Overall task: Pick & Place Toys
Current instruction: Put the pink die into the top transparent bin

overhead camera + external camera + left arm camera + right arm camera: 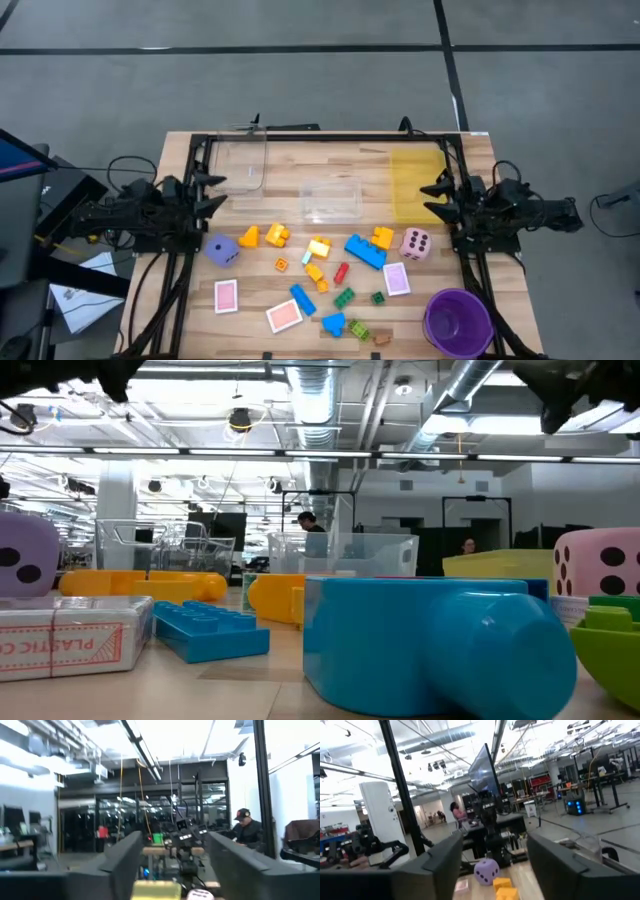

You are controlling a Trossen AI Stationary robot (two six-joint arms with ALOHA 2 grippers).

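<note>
Facing inward across the bench (190,150), both claws stood parted and empty: the purple die (222,250) lay just ahead of the left claw (212,190), the pink die (416,243) nearest the right claw (436,198).

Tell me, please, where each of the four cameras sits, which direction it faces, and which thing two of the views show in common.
High view: above the table, looking straight down; shows both arms, the left gripper and right gripper open at the table's sides.
Low view: at table-top height, looking across the toys into the room.
Left wrist view: looks across the table past its own two fingers, held apart.
Right wrist view: looks across past its own fingers at the purple die.
Shared: the purple die also shows in the high view and the low view.
</note>
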